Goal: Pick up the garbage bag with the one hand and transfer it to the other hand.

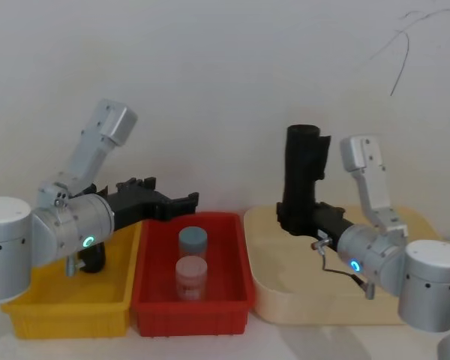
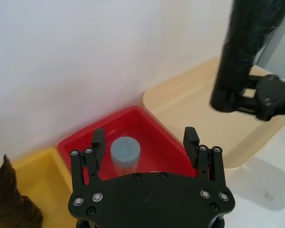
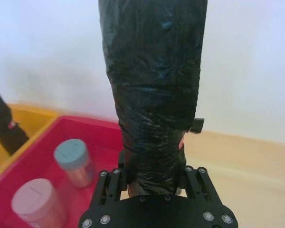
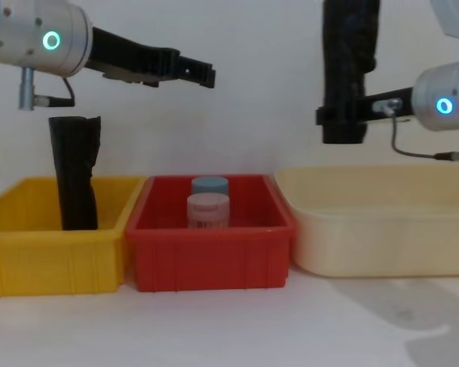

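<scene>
The garbage bag point(image 1: 304, 169), a thick black roll, stands upright in the air over the beige tray point(image 1: 285, 300). My right gripper point(image 1: 294, 217), on the blue-ringed arm, is shut on its lower end; the right wrist view has the roll point(image 3: 154, 85) rising from between the fingers, and the chest view has it point(image 4: 348, 61) held high by this gripper point(image 4: 340, 115). My left gripper point(image 1: 181, 204), on the green-ringed arm, is open and holds nothing. It hovers above the red bin point(image 1: 240, 255), pointing toward the roll point(image 2: 242, 52), well apart from it.
A slimmer black roll point(image 4: 74, 172) stands in the yellow bin point(image 4: 30, 252) at the left. The red bin holds a blue-lidded jar point(image 1: 193, 241) and a pink-lidded jar point(image 1: 191, 276). A white wall runs close behind the bins.
</scene>
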